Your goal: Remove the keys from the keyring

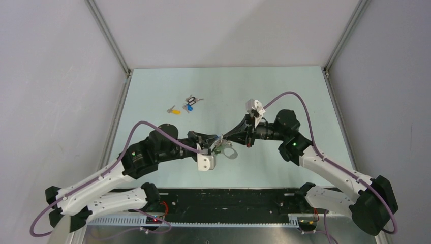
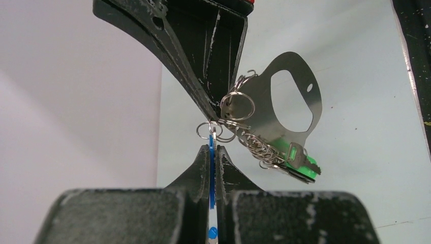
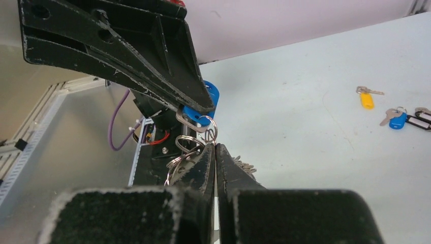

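Both grippers meet above the middle of the table. My left gripper [image 2: 213, 147] is shut on the blue head of a key [image 2: 212, 165], which shows edge-on between its fingers. That blue head [image 3: 209, 96] also shows in the right wrist view. My right gripper [image 3: 215, 146] is shut, its tips pinching a small split ring [image 3: 210, 133] just beside the blue key. From the cluster of small rings hangs the keyring [image 2: 262, 109], a flat pale metal loop with an oval hole. A green-headed key [image 2: 301, 163] dangles below it. From above the keyring [image 1: 231, 153] shows under the fingertips.
Loose on the table behind the grippers lie a yellow-headed key [image 1: 175, 110] and a blue-headed key [image 1: 190, 107] with black tags beside it. The right wrist view shows the same yellow key [image 3: 366, 99] and blue key [image 3: 398, 121]. Grey walls close in the table.
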Motion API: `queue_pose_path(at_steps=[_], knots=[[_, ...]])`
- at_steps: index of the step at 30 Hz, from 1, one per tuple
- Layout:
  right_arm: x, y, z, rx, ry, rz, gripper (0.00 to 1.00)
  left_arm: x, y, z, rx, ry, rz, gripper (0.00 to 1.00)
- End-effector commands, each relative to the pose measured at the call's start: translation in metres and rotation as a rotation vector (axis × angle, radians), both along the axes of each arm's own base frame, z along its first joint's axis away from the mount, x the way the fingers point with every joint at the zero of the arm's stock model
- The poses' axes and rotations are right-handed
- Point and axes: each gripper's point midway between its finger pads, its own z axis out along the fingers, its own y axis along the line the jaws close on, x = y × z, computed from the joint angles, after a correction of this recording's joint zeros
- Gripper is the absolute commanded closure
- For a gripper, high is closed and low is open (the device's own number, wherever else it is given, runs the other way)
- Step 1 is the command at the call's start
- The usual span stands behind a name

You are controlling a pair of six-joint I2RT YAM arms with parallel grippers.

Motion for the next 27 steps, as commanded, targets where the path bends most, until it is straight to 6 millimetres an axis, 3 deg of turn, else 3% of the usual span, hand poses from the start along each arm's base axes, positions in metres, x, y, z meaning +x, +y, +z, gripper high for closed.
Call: queue_pose_path(at_steps=[1,11,17,22,27], knots=[[0.004,-0.004,0.046,0.185,-0.007,-0.080,1.00,-0.003,0.001,0.004,-0.040,0.003,-0.004,1.00],[0.020,-0.017,0.049,0.256,0.028,-0.231,1.00,-0.003,0.006,-0.007,-0.031,0.016,0.014,1.00],[0.016,-0.014,0.044,0.253,0.033,-0.197,1.00,-0.001,0.010,-0.007,-0.032,0.007,0.037,1.00],[0.008,-0.009,0.024,0.179,0.027,-0.137,0.76,0.003,0.012,0.008,-0.051,-0.026,0.056,1.00],[0.004,-0.012,0.018,0.134,-0.098,-0.123,0.74,0.000,0.012,0.019,-0.068,-0.051,0.029,1.00]])
